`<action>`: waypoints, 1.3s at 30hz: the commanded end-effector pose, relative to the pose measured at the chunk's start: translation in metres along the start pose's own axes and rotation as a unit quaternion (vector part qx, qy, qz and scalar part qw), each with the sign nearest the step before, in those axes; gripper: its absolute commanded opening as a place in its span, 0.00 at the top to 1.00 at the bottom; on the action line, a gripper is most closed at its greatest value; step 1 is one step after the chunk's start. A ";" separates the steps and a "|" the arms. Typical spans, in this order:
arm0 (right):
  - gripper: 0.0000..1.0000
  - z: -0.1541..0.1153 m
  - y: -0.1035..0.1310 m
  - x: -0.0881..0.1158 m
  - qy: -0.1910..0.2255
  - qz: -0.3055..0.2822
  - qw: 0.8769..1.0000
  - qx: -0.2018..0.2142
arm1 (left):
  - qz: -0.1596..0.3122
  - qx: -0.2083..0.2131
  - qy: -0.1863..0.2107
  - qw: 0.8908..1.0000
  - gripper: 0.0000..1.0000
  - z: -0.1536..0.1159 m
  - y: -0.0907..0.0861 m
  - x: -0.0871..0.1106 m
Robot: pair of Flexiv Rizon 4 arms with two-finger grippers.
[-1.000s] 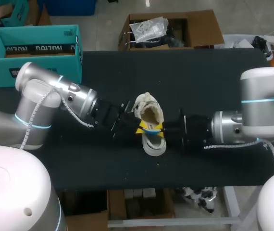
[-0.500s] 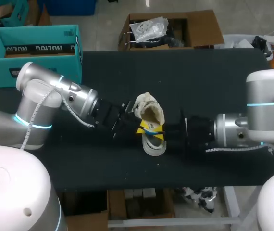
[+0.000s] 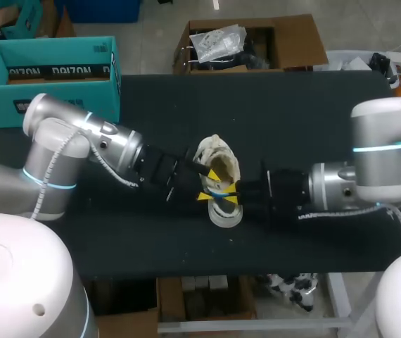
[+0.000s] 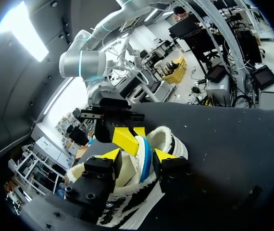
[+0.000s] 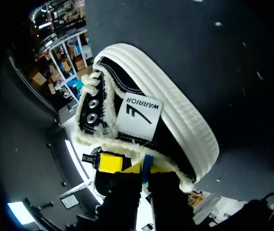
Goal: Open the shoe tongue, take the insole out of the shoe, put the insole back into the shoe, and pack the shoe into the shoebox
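1. Head view: the sneaker (image 3: 223, 165) lies on the dark counter (image 3: 292, 120), directly between the two sets of fingers; its fleece-lined opening faces up.
2. The left gripper (image 3: 208, 185) comes in at the sneaker's side; its fingers are spread, with one yellow tip over the opening and the other lower down at the shoe's flank.
3. The right gripper (image 3: 230, 196) meets the sneaker from the opposite side, and its tips are just beside the left arm's tips.
4. Left wrist view: the fleece lining and the blue edge of the insole (image 4: 144, 159) stand between the spread left fingers; the right arm's yellow tips are just ahead of them, at the same blue edge.
5. Right wrist view: the right fingers are pressed almost together, pinching the blue insole edge at the sneaker's collar; the rest of the insole is hidden inside the shoe.
6. Ahead of those fingers runs the sneaker's black canvas side, with its eyelets, white label and thick white rubber sole; one yellow fingertip (image 5: 109, 162) of the left arm is just beside them.
7. The teal shoebox (image 3: 60, 71) stands open at the counter's far left corner, behind the left arm and well apart from both sets of fingers and from the sneaker.
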State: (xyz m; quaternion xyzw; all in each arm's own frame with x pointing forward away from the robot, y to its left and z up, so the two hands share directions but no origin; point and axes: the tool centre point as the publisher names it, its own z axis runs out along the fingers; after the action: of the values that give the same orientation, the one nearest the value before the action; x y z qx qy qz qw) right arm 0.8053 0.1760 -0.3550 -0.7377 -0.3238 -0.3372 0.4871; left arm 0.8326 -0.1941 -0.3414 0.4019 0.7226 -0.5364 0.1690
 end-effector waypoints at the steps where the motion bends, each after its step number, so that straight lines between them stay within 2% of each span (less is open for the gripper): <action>1: 1.00 0.000 0.003 0.001 -0.011 -0.004 1.000 -0.003 | -0.005 -0.004 0.004 1.000 0.14 -0.011 -0.008 0.001; 2: 1.00 -0.001 0.002 0.001 -0.017 -0.007 1.000 -0.006 | -0.005 -0.003 0.004 1.000 0.00 -0.015 -0.011 0.000; 7: 1.00 -0.006 -0.005 -0.005 -0.063 -0.017 0.997 -0.031 | -0.015 -0.014 0.000 1.000 0.00 -0.043 -0.028 -0.011; 14: 1.00 -0.005 -0.005 -0.012 -0.137 -0.026 0.987 -0.076 | -0.039 -0.040 -0.018 0.998 0.00 -0.076 -0.048 -0.023; 16: 1.00 -0.002 -0.004 -0.015 -0.150 -0.025 0.985 -0.080 | -0.045 -0.048 -0.021 0.998 0.00 -0.082 -0.053 -0.025; 18: 1.00 -0.001 -0.004 -0.016 -0.146 -0.022 0.986 -0.074 | -0.052 -0.055 -0.018 0.997 0.00 -0.087 -0.058 -0.025; 20: 0.69 -0.005 -0.006 -0.016 -0.133 -0.020 0.989 -0.068 | -0.057 -0.063 -0.019 0.996 0.00 -0.094 -0.064 -0.026; 21: 0.58 -0.007 -0.008 -0.016 -0.128 -0.020 0.989 -0.070 | -0.060 -0.075 -0.016 0.995 0.00 -0.097 -0.066 -0.026; 22: 0.52 -0.011 -0.010 -0.015 -0.127 -0.021 0.989 -0.074 | -0.061 -0.081 -0.015 0.995 0.00 -0.101 -0.068 -0.025; 23: 0.37 -0.015 -0.013 -0.014 -0.118 -0.022 0.990 -0.074 | -0.062 -0.081 -0.014 0.995 0.00 -0.105 -0.070 -0.025; 25: 0.23 -0.023 -0.020 -0.012 -0.114 -0.025 0.990 -0.080 | -0.069 -0.105 -0.010 0.992 0.00 -0.113 -0.073 -0.023; 29: 0.33 -0.035 -0.036 -0.003 -0.098 -0.035 0.991 -0.082 | -0.068 -0.160 0.025 0.984 0.00 -0.130 -0.075 -0.021; 31: 0.39 -0.036 -0.045 0.001 -0.097 -0.037 0.991 -0.082 | -0.068 -0.160 0.025 0.984 0.00 -0.130 -0.075 -0.021; 33: 0.59 -0.034 -0.052 0.004 -0.086 -0.043 0.993 -0.064 | -0.068 -0.160 0.025 0.984 0.00 -0.130 -0.075 -0.021; 34: 0.74 -0.030 -0.054 0.005 -0.090 -0.043 0.993 -0.062 | -0.068 -0.160 0.025 0.984 0.00 -0.130 -0.075 -0.021; 35: 1.00 -0.026 -0.055 0.006 -0.091 -0.048 0.993 -0.053 | -0.068 -0.160 0.025 0.984 0.00 -0.130 -0.075 -0.021; 38: 1.00 -0.015 -0.056 0.010 -0.088 -0.054 0.994 -0.044 | -0.068 -0.160 0.025 0.984 0.00 -0.130 -0.075 -0.021; 39: 1.00 -0.012 -0.055 0.011 -0.082 -0.055 0.994 -0.039 | -0.094 -0.157 0.014 0.983 0.00 -0.135 -0.072 -0.024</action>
State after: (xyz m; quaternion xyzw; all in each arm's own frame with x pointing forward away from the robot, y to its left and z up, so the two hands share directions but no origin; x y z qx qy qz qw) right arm 0.7586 0.1787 -0.3100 -0.7689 -0.3905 -0.3101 0.4003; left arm 0.8179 -0.0900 -0.2320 0.3348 0.8220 -0.4295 0.1665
